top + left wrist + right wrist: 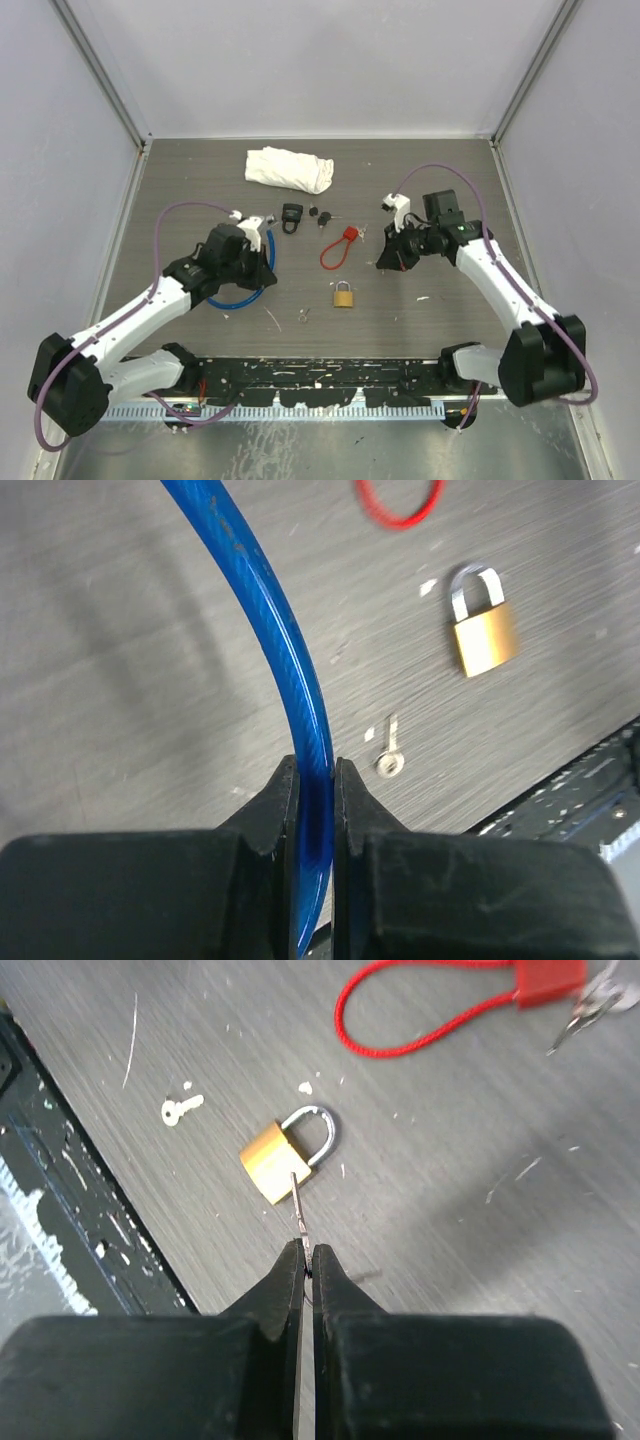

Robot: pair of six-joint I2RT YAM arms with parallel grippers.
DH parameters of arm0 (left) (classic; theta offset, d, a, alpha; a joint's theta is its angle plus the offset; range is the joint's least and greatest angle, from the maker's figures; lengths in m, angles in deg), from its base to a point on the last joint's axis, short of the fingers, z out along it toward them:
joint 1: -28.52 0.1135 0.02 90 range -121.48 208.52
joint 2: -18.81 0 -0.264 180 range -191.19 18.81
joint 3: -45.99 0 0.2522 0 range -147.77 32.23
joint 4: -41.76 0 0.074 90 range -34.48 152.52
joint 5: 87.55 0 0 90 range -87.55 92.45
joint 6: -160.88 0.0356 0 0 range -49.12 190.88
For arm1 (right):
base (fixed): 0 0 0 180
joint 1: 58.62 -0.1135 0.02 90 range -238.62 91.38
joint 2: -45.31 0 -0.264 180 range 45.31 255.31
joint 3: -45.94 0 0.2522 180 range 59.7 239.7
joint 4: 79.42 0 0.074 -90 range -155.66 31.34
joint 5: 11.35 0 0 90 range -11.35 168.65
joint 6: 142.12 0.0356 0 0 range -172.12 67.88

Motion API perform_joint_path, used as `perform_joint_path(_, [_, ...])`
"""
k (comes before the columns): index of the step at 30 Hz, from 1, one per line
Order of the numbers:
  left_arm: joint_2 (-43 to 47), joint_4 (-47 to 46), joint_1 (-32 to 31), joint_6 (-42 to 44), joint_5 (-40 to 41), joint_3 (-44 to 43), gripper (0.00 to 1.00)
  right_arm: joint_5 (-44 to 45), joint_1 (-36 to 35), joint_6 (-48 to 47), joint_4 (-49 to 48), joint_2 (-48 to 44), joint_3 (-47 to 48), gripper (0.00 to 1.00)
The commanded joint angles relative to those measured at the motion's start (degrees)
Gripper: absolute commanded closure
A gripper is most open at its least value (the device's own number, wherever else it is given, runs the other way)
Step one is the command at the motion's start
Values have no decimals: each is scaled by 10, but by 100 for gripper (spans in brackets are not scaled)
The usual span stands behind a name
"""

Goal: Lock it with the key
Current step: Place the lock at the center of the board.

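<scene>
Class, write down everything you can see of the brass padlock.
The padlock has a squat, brass-coloured metal body and a silvery U-shaped shackle that looks seated at both ends. It lies flat on the grey table, roughly central and a little toward the near side, with its shackle pointing to the far edge. Only the table touches it.

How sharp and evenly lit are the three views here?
Top external: even soft light, crisp, only faint shadows. Left wrist: the blue cable and brass padlock look slightly soft. Right wrist: padlock sharp, black fingers dark and featureless.
</scene>
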Motion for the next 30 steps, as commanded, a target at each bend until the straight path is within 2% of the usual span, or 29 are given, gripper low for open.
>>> perform_joint_path(1, [0, 3, 5, -56, 61, 38, 100, -47, -31, -32, -15, 56, 15, 99])
perform_joint_path(6, [10, 3, 33, -86, 114, 64, 100, -72, -156, 11, -53, 182, 101, 99])
perform_joint_path(12, [-2, -30, 110, -110, 85, 79, 99, -55, -259, 93, -119, 371, 243, 98])
perform_joint_path(16, [-14, -51, 133, -137, 77, 88, 84, -66, -286, 157, -139, 486, 331, 97])
perform_joint_path(21, [19, -60, 140, -168, 77, 95, 62, -57, -306, 188, -169, 539, 401, 95])
perform_joint_path(24, [61, -56, 139, -184, 76, 93, 55, -56, -322, 203, -169, 570, 447, 94])
perform_joint_path(26, [95, -43, 140, -183, 78, 84, 49, -52, -329, 208, -167, 585, 463, 91])
perform_joint_path(30, [192, -2, 139, -154, 95, 64, 40, -45, -335, 190, -145, 589, 490, 79])
